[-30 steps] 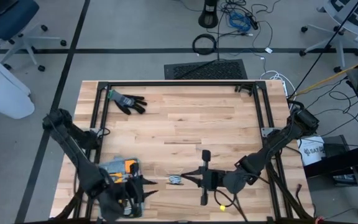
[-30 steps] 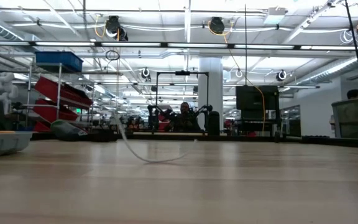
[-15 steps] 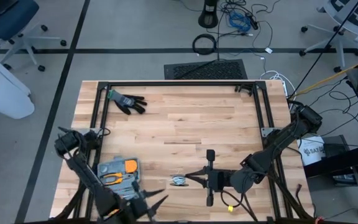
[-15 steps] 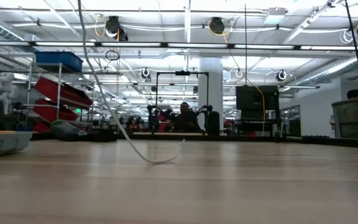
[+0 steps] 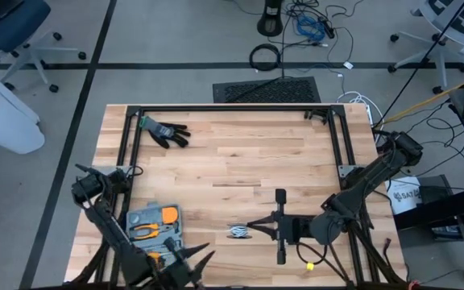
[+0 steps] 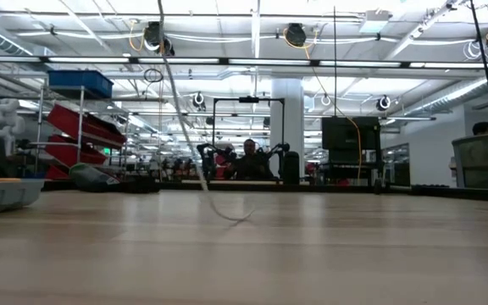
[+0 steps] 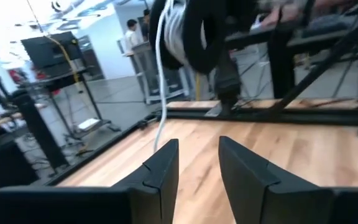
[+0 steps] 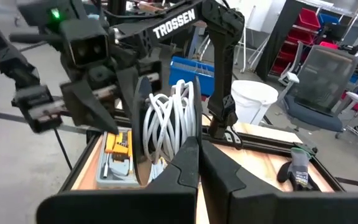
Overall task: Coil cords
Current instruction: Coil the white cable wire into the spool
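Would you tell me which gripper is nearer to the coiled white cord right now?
The right gripper: it is shut on the coiled white cord. The left gripper is open and apart from it, nearer the table's front edge.

The high view looks straight down on the table; the low view looks level across it into the room. Both wrist views sit close to the coil, facing it from opposite sides.
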